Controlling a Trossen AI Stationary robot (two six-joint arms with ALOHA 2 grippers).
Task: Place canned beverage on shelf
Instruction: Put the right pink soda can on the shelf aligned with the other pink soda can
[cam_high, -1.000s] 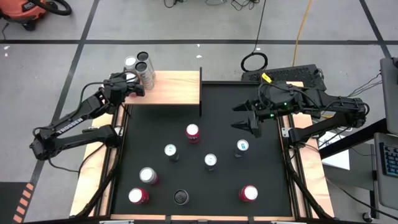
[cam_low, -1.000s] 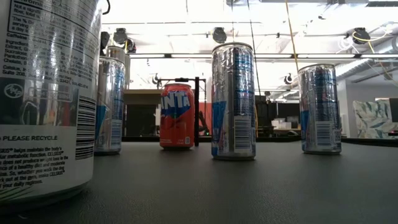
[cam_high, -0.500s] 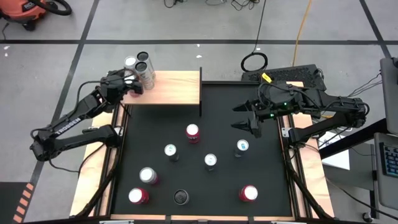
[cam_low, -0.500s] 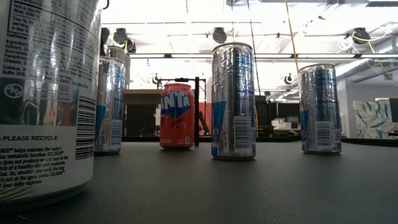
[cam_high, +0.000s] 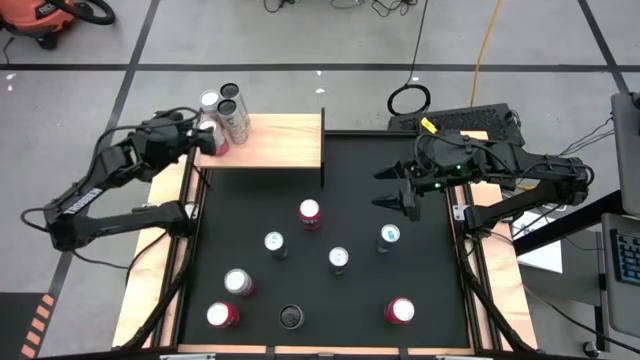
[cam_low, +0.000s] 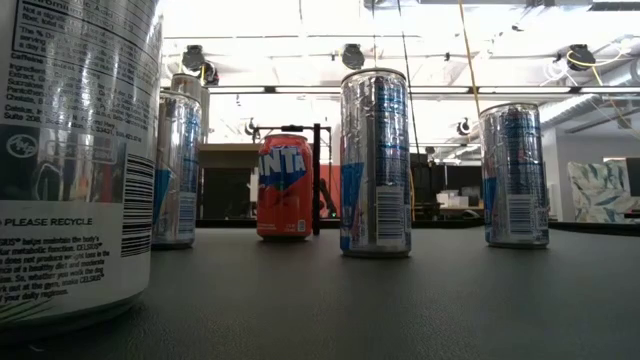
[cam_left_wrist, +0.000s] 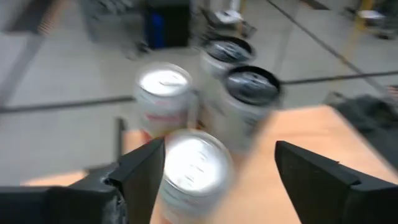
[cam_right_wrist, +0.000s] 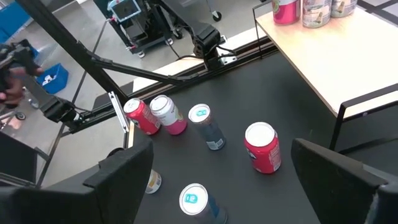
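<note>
Looking from the near edge of the black mat (cam_high: 430, 280), I count eight cans standing on it: three with red sides, four silver, one with a dark top. My right gripper (cam_high: 396, 196) hangs over the mat's far right part, its jaws wide and holding nothing. Farther away, the pale wooden shelf (cam_high: 285, 145) carries four cans at its left corner. The nearest of them, the pink-and-white can (cam_high: 213, 137) with a silver top, stands upright just beyond the fingertips of my left gripper (cam_high: 193, 140), whose jaws stand apart, not clamped on it; that arm reaches in from the left.
</note>
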